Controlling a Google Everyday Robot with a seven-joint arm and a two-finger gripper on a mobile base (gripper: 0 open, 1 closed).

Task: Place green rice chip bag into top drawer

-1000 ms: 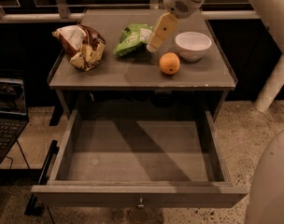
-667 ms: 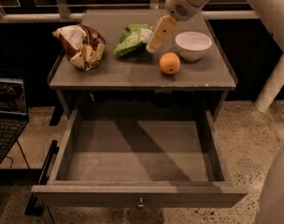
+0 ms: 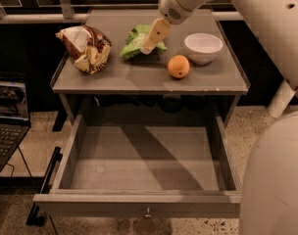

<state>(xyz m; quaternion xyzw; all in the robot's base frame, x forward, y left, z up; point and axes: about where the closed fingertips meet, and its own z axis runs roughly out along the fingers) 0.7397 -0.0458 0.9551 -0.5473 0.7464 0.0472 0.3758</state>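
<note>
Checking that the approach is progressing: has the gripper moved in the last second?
Yes. The gripper has shifted left, away from the white bowl, and now sits over the right side of the green rice chip bag.

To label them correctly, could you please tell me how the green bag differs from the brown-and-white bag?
The green rice chip bag is light green; the brown-and-white snack bag is brown and white. The green one lies mid-table, the brown one near the view's left edge. The gripper is at the green one only. Both lie crinkled on the table, outside the top drawer.
</note>
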